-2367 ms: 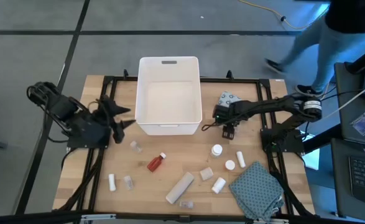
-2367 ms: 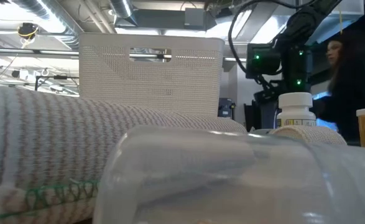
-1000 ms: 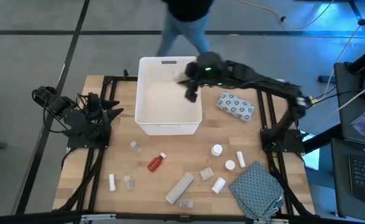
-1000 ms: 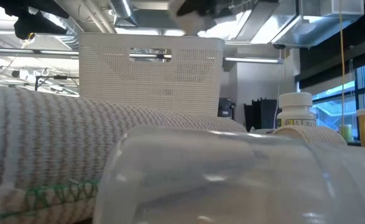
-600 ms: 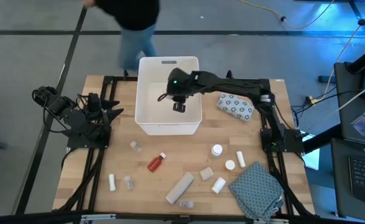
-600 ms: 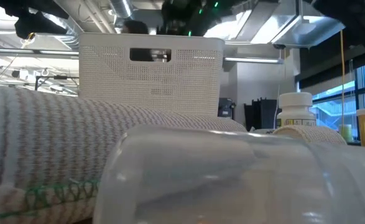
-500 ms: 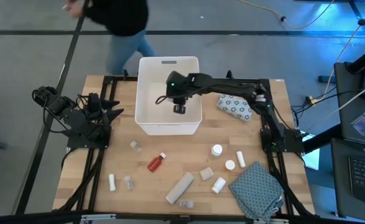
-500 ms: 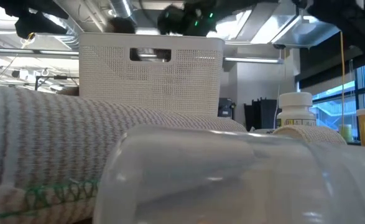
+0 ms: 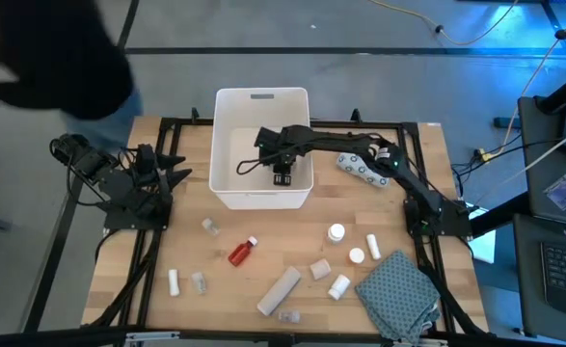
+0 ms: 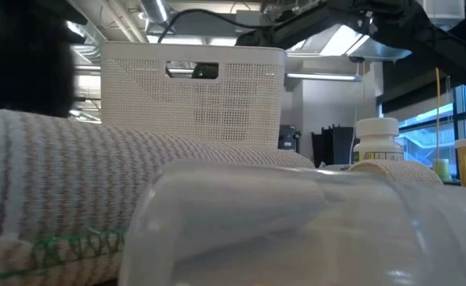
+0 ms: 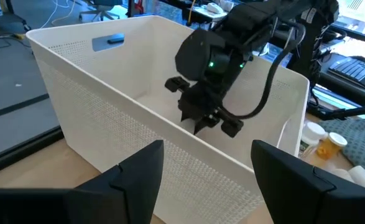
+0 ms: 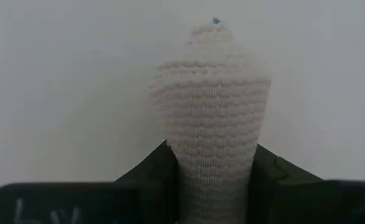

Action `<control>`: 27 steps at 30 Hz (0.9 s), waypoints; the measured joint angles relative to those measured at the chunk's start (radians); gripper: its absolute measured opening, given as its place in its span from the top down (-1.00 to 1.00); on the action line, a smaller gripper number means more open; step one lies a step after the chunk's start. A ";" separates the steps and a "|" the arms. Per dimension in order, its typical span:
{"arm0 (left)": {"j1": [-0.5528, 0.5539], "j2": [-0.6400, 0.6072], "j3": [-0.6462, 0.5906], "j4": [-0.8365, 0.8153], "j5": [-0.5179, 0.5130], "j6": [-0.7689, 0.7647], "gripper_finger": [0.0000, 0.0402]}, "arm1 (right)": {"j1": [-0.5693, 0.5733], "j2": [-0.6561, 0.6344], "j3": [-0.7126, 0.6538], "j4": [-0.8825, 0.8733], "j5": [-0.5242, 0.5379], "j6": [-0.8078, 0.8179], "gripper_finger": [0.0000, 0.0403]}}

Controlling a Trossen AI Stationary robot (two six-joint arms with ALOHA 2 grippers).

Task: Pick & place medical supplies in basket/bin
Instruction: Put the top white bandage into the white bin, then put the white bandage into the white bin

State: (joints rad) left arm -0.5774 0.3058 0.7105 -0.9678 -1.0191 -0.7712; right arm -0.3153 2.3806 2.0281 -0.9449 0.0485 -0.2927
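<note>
The white tub (image 9: 227,145) stands at the table's far middle. My right gripper (image 9: 283,175) reaches down inside it, shut on a white knitted bandage roll (image 12: 212,112); the left wrist view shows this gripper (image 11: 202,121) below the tub's rim. My left gripper (image 9: 188,176) waits open at the tub's left. Other supplies lie on the table: a blue-dotted pack (image 9: 362,165), a red bottle (image 9: 243,251), white bottles (image 9: 336,232), a grey roll (image 9: 280,290) and clear vials (image 9: 210,226). My right gripper pinches the bandage roll between its two fingers (image 12: 154,171), which sit on the roll's opposite sides (image 12: 188,155). It comes from above, pointing down into the tub. The roll's free end (image 12: 212,37) sticks out past the fingertips; whether it touches the tub's floor cannot be told.
A grey-teal patterned cloth (image 9: 398,294) lies at the near right corner. In the low view a knitted roll (image 10: 74,183) and a clear vial (image 10: 296,230) fill the foreground before the tub (image 10: 193,95). A person in dark clothes (image 9: 41,58) stands beyond the far left corner.
My right gripper has swung from low at the tub's right over its rim toward its middle and gone down inside the walls, dropping out of the low view. It has closed further. A person has walked leftward behind the table.
</note>
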 joint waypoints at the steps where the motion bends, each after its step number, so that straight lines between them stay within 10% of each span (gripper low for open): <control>1: 0.000 0.000 0.000 -0.001 0.000 0.000 -0.17 | 0.000 0.004 0.000 -0.002 0.000 0.000 0.44; 27: 0.000 0.000 0.000 -0.001 0.000 0.000 -0.17 | 0.000 0.008 0.171 -0.146 0.001 -0.022 -0.45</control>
State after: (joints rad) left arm -0.5774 0.3058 0.7105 -0.9689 -1.0195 -0.7708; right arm -0.3153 2.3882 2.1988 -1.0906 0.0498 -0.3151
